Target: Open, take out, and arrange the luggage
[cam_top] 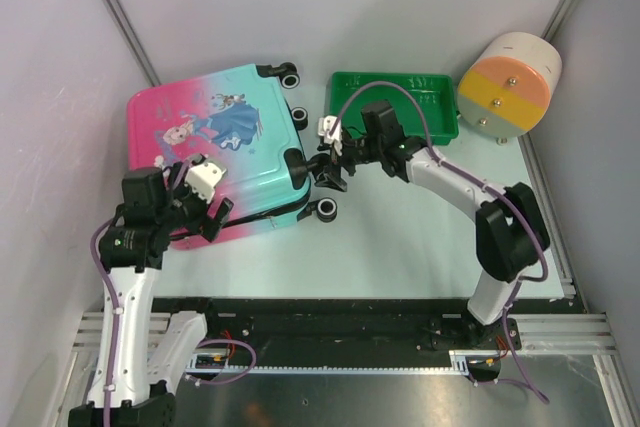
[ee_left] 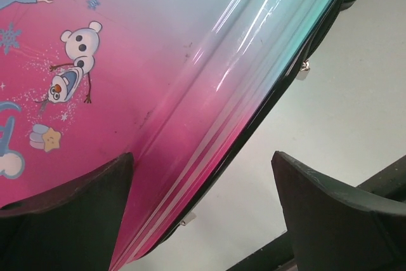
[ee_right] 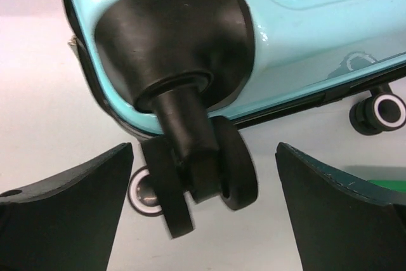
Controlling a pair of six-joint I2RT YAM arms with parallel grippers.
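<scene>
The luggage (cam_top: 215,132), a pink-to-teal hard shell with cartoon prints, lies flat at the left of the table. My left gripper (cam_top: 208,209) hovers at its near pink edge. In the left wrist view this gripper (ee_left: 203,220) is open, and the shell rim and black zipper seam (ee_left: 254,122) run between the fingers without being gripped. My right gripper (cam_top: 322,169) sits at the teal near-right corner. In the right wrist view it (ee_right: 203,214) stands open on either side of a black double wheel (ee_right: 200,179), which looks blurred and is not touched by either finger.
A green plastic tray (cam_top: 395,105) stands behind the right arm. A white-and-orange cylinder (cam_top: 508,82) lies at the back right. Grey walls close in both sides. A black rail (cam_top: 330,312) runs along the near table edge. More luggage wheels (cam_top: 327,209) stick out toward the tray.
</scene>
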